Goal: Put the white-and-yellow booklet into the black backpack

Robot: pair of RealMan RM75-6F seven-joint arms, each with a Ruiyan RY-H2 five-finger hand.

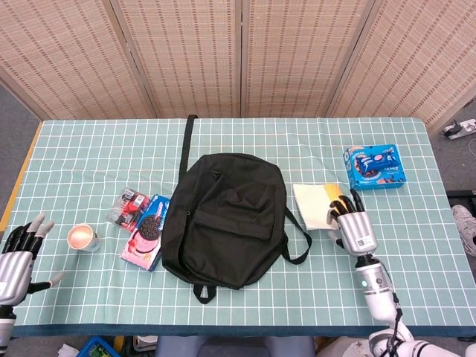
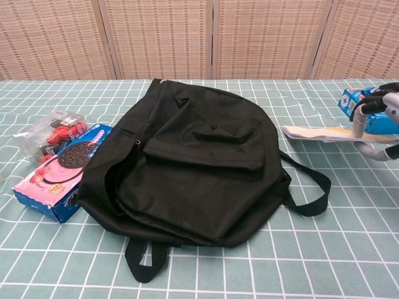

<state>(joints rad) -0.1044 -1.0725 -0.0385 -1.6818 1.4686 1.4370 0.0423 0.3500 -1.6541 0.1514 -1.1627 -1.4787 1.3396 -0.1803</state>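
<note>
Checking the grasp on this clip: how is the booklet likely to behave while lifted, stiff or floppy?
Probably floppy: the booklet is thin, and in the chest view it runs almost edge-on out from the right hand, which holds only one end. The free end toward the backpack may sag. It seems light, and its loose pages might fan open.

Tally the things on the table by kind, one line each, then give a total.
Backpack: 1
Booklet, held by the right hand: 1
Cookie boxes: 2
Clear snack pack: 1
Cup: 1
Total: 6
</note>
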